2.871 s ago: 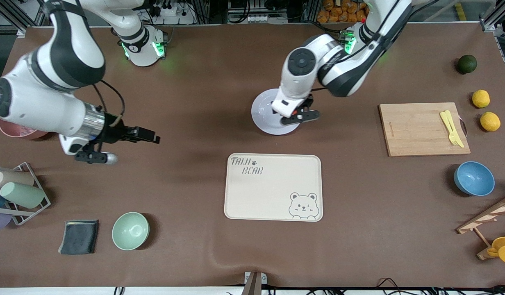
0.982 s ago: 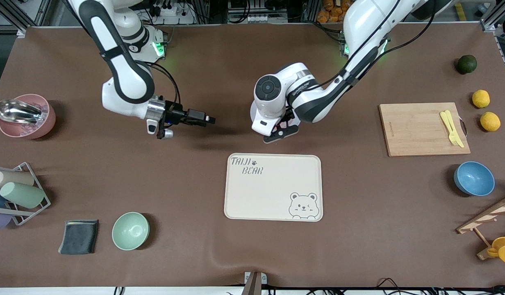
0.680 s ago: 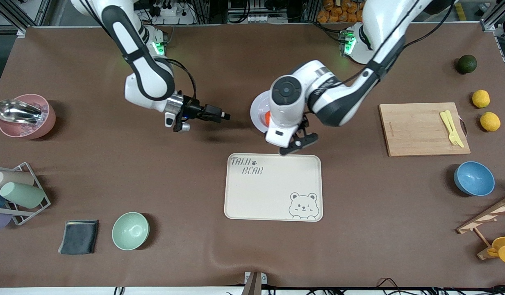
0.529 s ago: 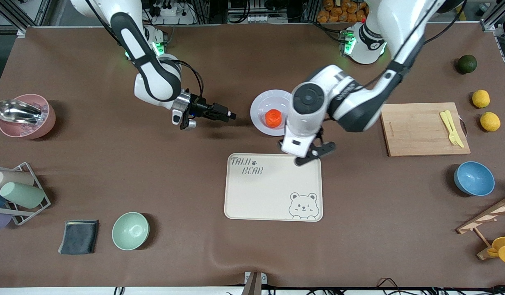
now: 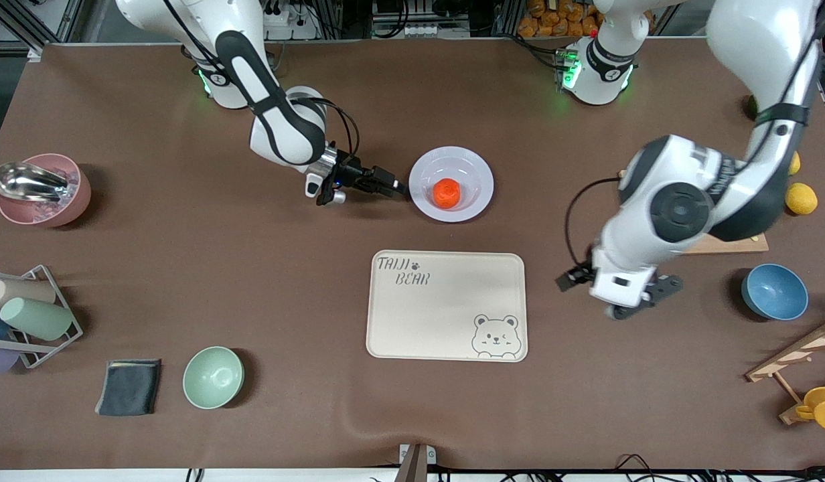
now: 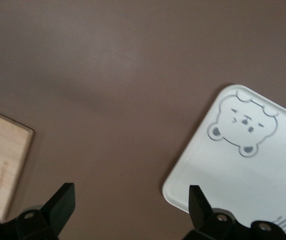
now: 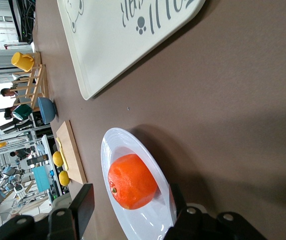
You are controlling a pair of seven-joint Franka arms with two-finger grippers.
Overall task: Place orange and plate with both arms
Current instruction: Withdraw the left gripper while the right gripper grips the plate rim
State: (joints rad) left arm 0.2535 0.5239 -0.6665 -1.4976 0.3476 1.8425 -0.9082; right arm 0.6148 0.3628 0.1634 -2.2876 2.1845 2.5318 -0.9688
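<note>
The orange (image 5: 446, 192) lies in the middle of the white plate (image 5: 471, 174), which rests on the table farther from the front camera than the tray. My right gripper (image 5: 398, 189) is low at the plate's rim, on the side toward the right arm's end. In the right wrist view its open fingers (image 7: 82, 202) stand either side of the plate's rim (image 7: 113, 145), with the orange (image 7: 131, 181) just ahead. My left gripper (image 5: 619, 294) is open and empty, up over bare table between the tray and the blue bowl. Its fingers (image 6: 62, 202) hold nothing.
The cream bear tray (image 5: 446, 306) lies mid-table; its corner (image 6: 243, 150) shows in the left wrist view. The cutting board (image 5: 740, 245), a lemon (image 5: 802, 199) and the blue bowl (image 5: 774, 291) are toward the left arm's end. The green bowl (image 5: 213, 377), dark cloth (image 5: 129, 387), cup rack (image 5: 31, 314) and pink bowl (image 5: 41, 194) are toward the right arm's end.
My left gripper left the plate, where the orange now lies, and swung out past the tray toward the left arm's end. My right gripper travelled in to the plate's rim.
</note>
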